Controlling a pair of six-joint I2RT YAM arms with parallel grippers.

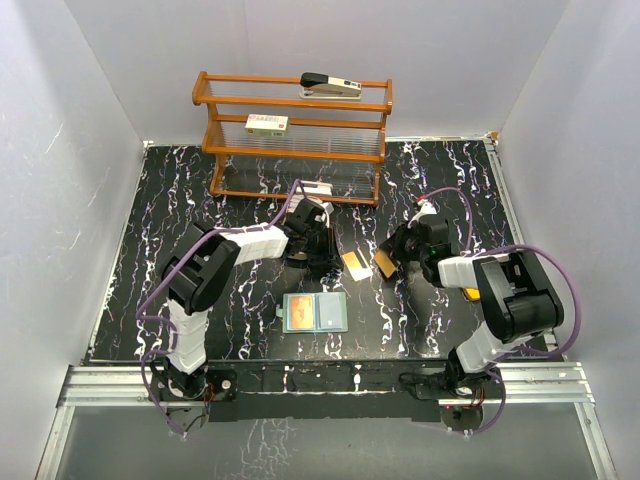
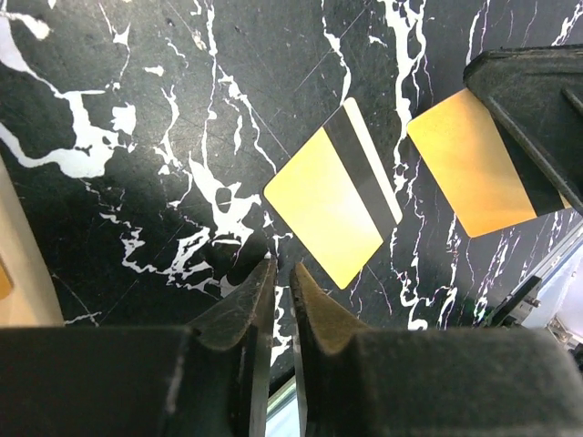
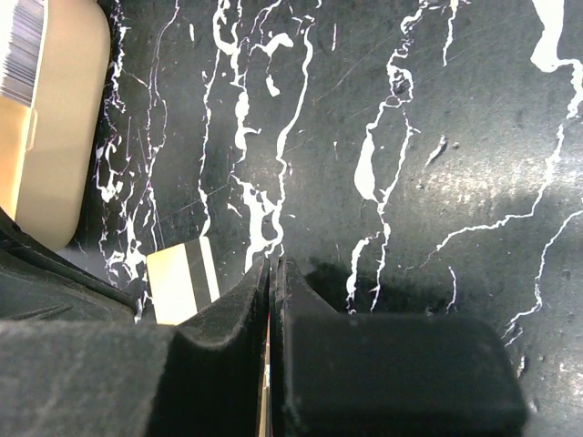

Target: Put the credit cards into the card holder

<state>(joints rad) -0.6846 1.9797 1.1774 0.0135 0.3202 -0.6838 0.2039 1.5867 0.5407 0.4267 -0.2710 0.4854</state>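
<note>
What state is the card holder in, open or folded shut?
Open. The card holder lies spread flat on the table, both inner pocket panels facing up in the top view.

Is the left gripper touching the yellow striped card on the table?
Apart. In the left wrist view, a strip of black tabletop shows between the tips of the left gripper and the near edge of the yellow striped card.
</note>
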